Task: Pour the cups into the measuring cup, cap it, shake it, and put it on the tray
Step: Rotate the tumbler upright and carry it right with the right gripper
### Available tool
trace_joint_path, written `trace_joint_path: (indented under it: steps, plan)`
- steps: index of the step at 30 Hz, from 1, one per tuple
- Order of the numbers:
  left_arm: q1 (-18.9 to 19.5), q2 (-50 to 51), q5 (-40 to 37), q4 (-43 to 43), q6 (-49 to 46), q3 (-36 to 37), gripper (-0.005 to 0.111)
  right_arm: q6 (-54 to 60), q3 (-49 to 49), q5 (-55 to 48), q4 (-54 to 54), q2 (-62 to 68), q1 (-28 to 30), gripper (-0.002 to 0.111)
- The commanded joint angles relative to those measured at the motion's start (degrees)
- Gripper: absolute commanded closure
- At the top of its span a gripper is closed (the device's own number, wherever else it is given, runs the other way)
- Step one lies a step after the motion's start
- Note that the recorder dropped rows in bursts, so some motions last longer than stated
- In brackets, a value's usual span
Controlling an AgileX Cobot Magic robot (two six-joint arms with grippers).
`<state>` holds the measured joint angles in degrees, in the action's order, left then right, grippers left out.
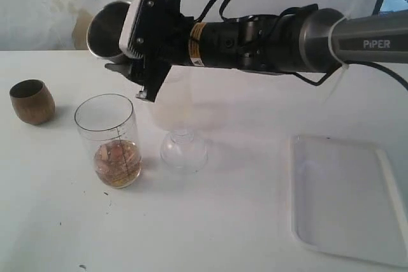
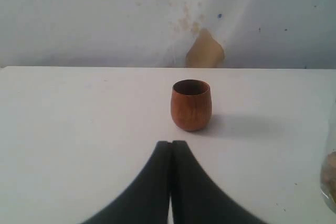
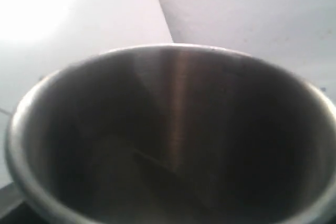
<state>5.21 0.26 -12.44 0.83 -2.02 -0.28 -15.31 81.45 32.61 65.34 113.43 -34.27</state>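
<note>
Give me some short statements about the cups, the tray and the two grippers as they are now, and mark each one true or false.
1. The right gripper holds the steel tumbler tipped on its side in the air. True.
2. The wooden cup lies on the tray. False: it stands upright on the table, far from the tray.
3. The measuring cup has brownish contents at its bottom. True.
4. The left gripper is open around the wooden cup. False: its jaws are shut, and the cup stands apart from it.
5. The measuring cup is capped. False: its top is open, and a clear dome piece sits beside it.
</note>
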Motion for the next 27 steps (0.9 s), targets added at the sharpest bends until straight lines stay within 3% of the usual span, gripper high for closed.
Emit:
trace_joint_path:
  steps: [1, 10, 20, 27]
  plan:
    - [-0.37, -0.26, 0.44, 0.65, 0.29, 0.28, 0.107, -2.83, 0.81, 1.24, -9.73, -3.01, 1.68, 0.108]
    - [-0.37, -0.26, 0.44, 0.65, 0.29, 0.28, 0.107, -16.7, -2.3, 1.38, -11.88, -8.36, 8.91, 0.108]
    - [-0.37, -0.26, 0.44, 0.65, 0.29, 0.28, 0.107, -17.18, -12.96, 14.03, -17.98, -9.55, 21.66, 0.108]
    - [-0.37, -0.26, 0.44, 0.65, 0.29, 0.28, 0.107, -12.66, -17.99, 14.28, -17.89, -4.64, 26.13, 0.108]
